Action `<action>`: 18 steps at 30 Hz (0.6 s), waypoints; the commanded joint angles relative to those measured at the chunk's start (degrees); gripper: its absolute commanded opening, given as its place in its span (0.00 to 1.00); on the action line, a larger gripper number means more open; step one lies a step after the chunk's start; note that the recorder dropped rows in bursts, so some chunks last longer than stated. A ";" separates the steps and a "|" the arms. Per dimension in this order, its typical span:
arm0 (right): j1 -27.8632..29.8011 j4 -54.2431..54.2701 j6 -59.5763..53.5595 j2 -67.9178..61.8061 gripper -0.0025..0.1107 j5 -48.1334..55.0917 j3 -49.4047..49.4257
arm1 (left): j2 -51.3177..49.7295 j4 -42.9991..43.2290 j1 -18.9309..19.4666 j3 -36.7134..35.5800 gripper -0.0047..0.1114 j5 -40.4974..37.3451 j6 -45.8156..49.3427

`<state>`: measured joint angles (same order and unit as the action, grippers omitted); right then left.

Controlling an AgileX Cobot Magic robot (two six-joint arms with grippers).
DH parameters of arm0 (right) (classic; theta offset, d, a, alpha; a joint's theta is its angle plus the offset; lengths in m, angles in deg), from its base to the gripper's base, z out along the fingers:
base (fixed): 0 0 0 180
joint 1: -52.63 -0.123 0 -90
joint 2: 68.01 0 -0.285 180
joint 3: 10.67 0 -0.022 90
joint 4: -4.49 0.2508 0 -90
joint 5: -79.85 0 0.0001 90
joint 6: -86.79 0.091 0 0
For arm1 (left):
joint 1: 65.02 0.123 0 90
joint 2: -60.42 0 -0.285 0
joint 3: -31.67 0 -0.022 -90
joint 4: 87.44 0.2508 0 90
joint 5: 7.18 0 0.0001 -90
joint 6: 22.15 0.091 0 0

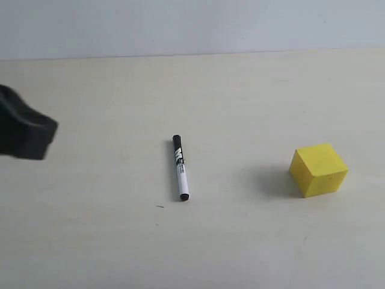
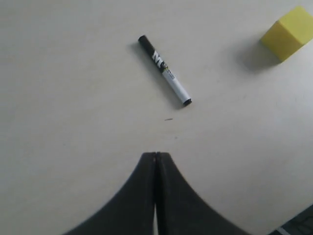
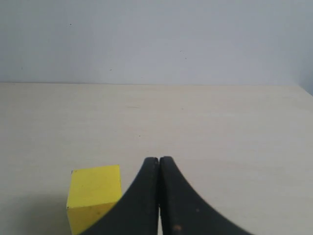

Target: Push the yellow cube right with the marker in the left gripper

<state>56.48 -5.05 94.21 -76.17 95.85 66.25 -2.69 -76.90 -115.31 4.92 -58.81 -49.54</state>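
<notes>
Exterior view — slim white/blk marker, sharp-edged yellow cube, well apart

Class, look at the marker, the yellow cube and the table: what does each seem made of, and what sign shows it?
The marker: likely plastic; smooth white barrel, black cap and print. The yellow cube: matte, evenly coloured, sharp-edged; foam, painted wood or plastic, cannot tell which. The table: pale matte surface with faint specks, perhaps laminate or wood.
</notes>
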 commanded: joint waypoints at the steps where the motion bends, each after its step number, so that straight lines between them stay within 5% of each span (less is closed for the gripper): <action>1: -0.21 -0.04 0.24 0.38 0.02 -0.74 0.29 | 6.73 0.65 0.03 -0.62 0.04 -4.89 0.30; 18: -0.21 -0.04 0.24 0.38 0.02 -0.74 0.29 | 12.35 0.65 0.03 -0.62 0.04 -5.00 0.41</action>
<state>56.48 -5.05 94.21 -76.17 95.85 66.25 9.32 -76.70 -115.31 4.44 -64.06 -49.40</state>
